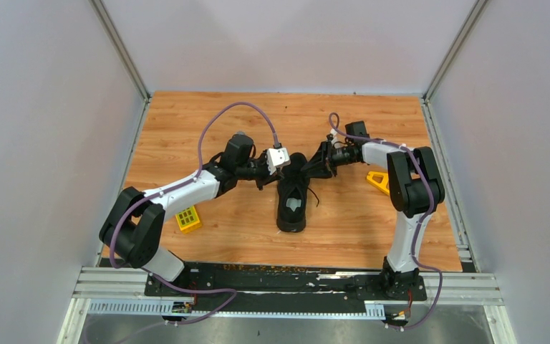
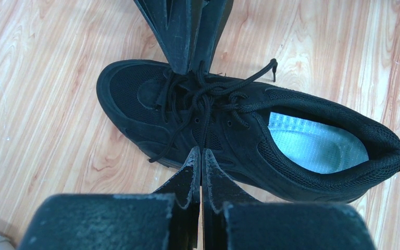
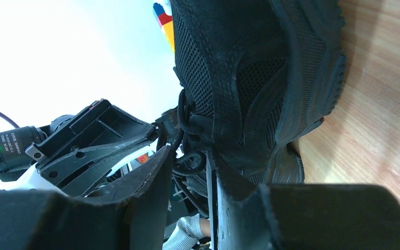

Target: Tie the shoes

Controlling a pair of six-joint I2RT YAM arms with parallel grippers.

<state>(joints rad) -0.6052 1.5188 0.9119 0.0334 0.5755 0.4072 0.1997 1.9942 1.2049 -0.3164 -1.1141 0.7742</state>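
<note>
Left tool [image 2: 201,152]: clenched, seemingly empty, beside the black sneaker [image 2: 130,96]. Right tool [image 3: 188,152]: part-open astride the knotted laces [image 2: 208,96], seeking a grip. Next: pinch one loop, pull outward.

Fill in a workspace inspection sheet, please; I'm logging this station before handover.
Surface: wood table, no marks seen.
Job's things: shoe mid-table; laces tangled, no bow seen.
Clutter: yellow block on the left; yellow piece on the right.
Grippers: left end effector shut beside the shoe; right end effector at the laces, grip unclear.
Cables: purple cables looped along both arms.
Surroundings: grey walls, metal frame.
</note>
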